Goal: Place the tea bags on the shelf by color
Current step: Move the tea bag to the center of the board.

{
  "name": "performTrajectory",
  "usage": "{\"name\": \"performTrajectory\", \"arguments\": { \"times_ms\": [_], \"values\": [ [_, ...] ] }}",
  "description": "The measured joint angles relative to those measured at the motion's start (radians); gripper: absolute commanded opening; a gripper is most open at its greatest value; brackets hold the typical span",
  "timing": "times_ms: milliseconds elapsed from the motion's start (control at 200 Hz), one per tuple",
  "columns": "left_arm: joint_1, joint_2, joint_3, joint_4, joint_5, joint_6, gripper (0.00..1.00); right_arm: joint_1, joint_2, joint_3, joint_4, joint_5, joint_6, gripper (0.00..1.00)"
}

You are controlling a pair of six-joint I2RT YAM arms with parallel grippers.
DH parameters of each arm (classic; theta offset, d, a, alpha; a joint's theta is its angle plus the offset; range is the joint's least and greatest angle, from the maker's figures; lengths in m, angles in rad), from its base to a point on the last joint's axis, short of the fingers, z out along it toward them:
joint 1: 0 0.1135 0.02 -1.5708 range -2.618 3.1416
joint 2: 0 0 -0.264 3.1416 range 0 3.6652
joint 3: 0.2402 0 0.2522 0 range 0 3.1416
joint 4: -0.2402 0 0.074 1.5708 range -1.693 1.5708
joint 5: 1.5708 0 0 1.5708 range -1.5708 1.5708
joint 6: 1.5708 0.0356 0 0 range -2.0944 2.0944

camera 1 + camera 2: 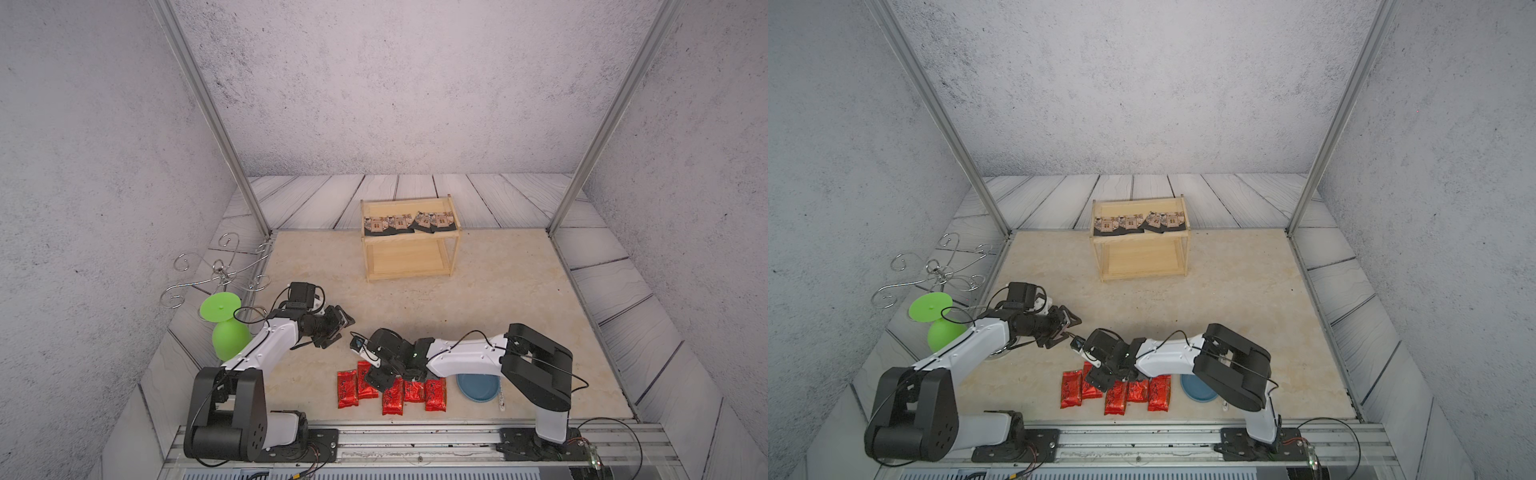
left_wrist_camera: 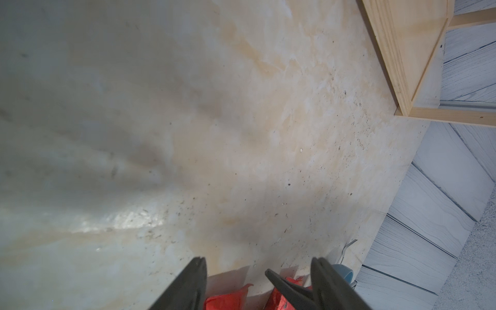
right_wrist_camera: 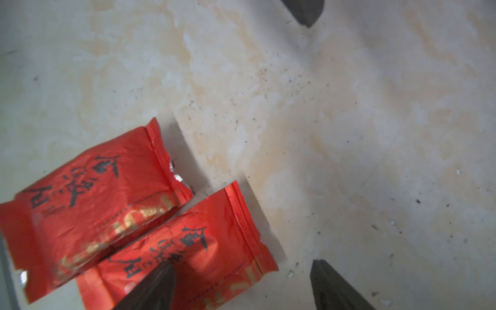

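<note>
two-tier wooden shelf (image 1: 409,261) at the far middle of the marbled tabletop (image 1: 498,299); four black tea bags (image 1: 400,222) lie in a row on its upper tier. five red tea bags (image 1: 347,390) lie side by side on the tabletop near the front edge, well apart from the shelf. right gripper (image 3: 243,264) hangs low over this row, jaws wide apart and holding nothing; one finger (image 3: 158,287) overlaps a red tea bag, contact not discernible. left gripper (image 2: 259,260) is poised just beside it, jaws likewise apart and empty. blue plate (image 1: 478,392) lies to the right of the red row; upturned green goblet (image 1: 226,332) stands at the left edge.
</note>
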Motion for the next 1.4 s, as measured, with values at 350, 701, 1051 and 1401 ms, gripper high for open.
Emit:
{"name": "performTrajectory", "arguments": {
  "times_ms": [350,701,1051,1401],
  "values": [
    [0.004,0.032,-0.042,0.059,0.052,-0.016,0.63,-0.143,0.014,0.015,0.027,-0.008,-0.015,0.82],
    [0.005,0.093,-0.083,0.178,0.158,-0.058,0.59,-0.236,-0.026,-0.015,0.043,-0.116,0.065,0.68],
    [0.003,0.196,-0.003,0.227,0.171,-0.068,0.58,-0.224,-0.084,-0.074,0.123,-0.247,0.155,0.24],
    [-0.044,0.278,0.022,0.250,0.168,-0.074,0.58,-0.224,-0.056,-0.137,0.154,-0.294,0.182,0.14]
  ]
}}
